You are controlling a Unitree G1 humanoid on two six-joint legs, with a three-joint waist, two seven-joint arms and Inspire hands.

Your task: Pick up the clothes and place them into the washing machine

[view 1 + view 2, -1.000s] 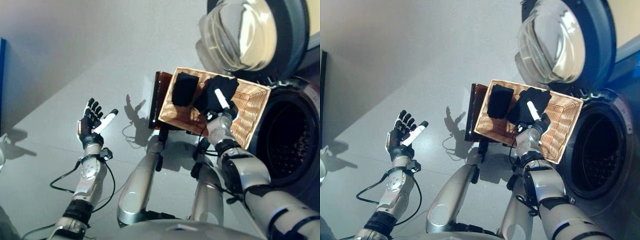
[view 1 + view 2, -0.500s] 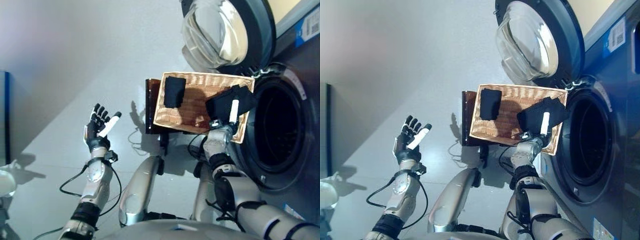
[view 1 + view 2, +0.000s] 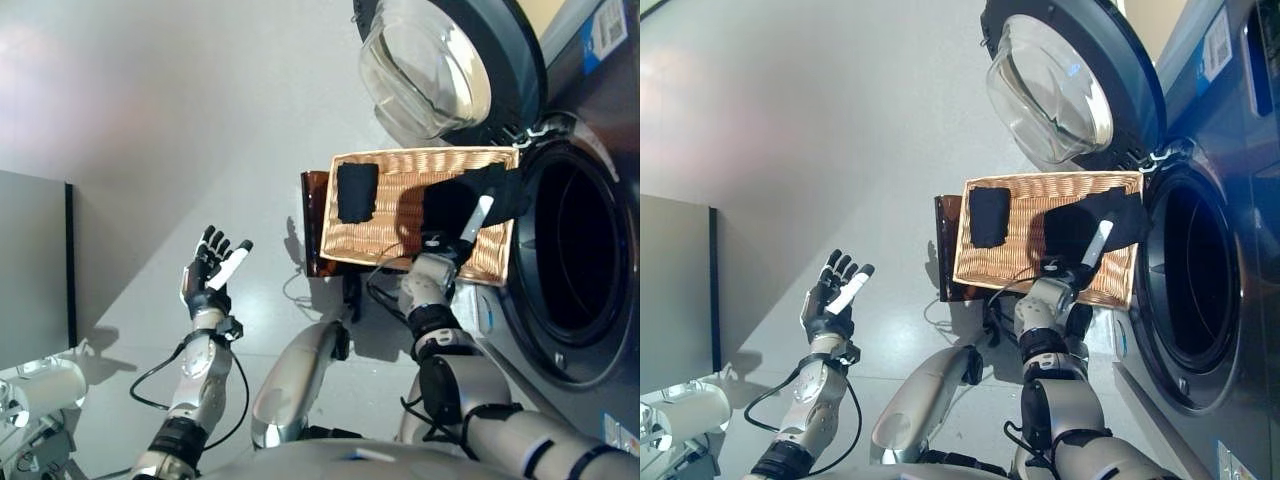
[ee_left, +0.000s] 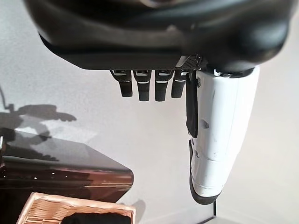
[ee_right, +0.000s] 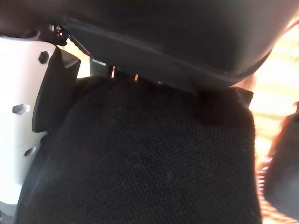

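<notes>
My right hand [image 3: 441,246] is shut on a black cloth [image 3: 458,203] and holds it above the right end of a wicker basket [image 3: 392,240], close to the washing machine's round opening [image 3: 575,250]. In the right wrist view the cloth [image 5: 140,158] fills the frame, with the white thumb [image 5: 18,116] against it. A second black cloth [image 3: 356,192] lies at the basket's left end. The machine's glass door [image 3: 430,65] stands swung open behind the basket. My left hand [image 3: 210,278] is raised over the floor, open and holding nothing.
The basket rests on a dark brown stand [image 3: 312,225] in front of the machine. A grey cabinet [image 3: 35,270] stands at the left, with a white object [image 3: 45,385] on the floor below it. Bare grey floor [image 3: 200,120] stretches between them.
The camera has swung. My right hand has lifted the black cloth from the middle of the basket and carried it to the right end, near the drum opening. The left hand stays raised.
</notes>
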